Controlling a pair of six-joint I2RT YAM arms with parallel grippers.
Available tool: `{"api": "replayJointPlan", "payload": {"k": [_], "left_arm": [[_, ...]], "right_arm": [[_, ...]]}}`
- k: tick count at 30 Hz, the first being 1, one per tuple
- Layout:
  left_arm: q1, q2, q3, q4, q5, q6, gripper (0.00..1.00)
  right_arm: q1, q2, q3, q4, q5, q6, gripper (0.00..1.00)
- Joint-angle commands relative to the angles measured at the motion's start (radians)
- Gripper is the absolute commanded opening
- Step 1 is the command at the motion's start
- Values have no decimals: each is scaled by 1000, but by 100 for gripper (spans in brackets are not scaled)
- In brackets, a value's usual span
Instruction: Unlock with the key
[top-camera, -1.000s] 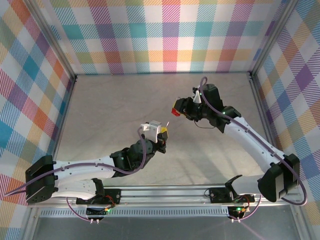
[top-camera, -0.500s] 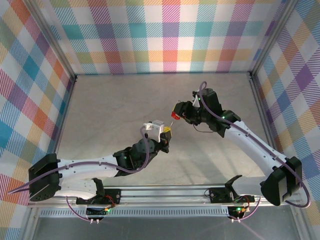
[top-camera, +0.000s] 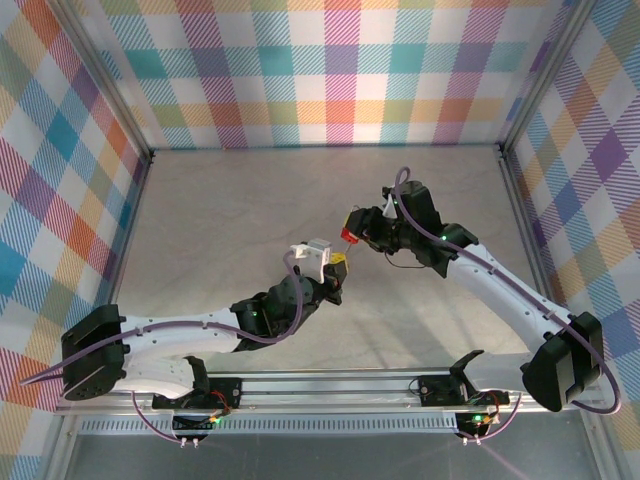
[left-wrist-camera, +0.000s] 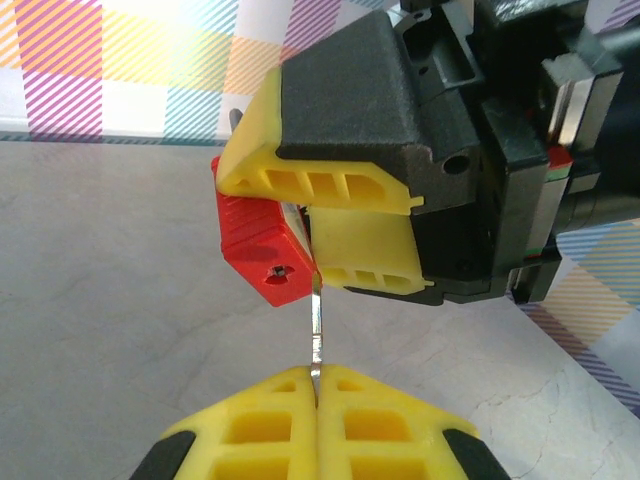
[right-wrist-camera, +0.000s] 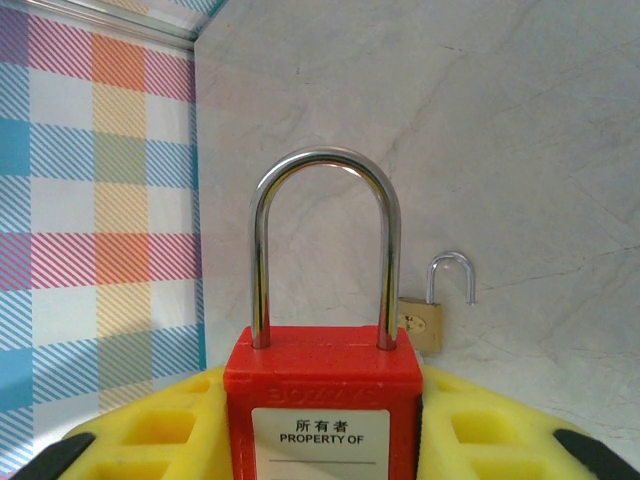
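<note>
Grey marbled tabletop (top-camera: 220, 220), plaid walls (top-camera: 330, 70), red padlock (right-wrist-camera: 320, 385) in R claw (right-wrist-camera: 320, 440)

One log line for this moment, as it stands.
left gripper: shut on key | right gripper: holds red padlock, shackle closed | key tip beside keyhole, not inserted | step: key alignment

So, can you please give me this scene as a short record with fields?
left gripper: shut on key, blade pointing at the lock
right gripper: shut on red padlock, gripping its body
red padlock shackle: closed
key tip: at the red padlock's underside; cannot tell if it is inserted
brass padlock: lying on table, shackle open
</note>
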Motion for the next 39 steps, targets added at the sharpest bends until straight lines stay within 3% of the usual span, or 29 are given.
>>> {"api": "replayJointPlan", "payload": {"k": [1,27,39], "left_arm": [[-6,9,35,5,-23,-13,0],[22,10,34,-35,-58,-38,0],[44,11,21,-3,-24,-77,0]], "right_arm": [[6,-26,-1,44,-1,3,4],[21,-30,-21,57,-10,1,3],[30,-26,-32,85,-28,7,3]]}}
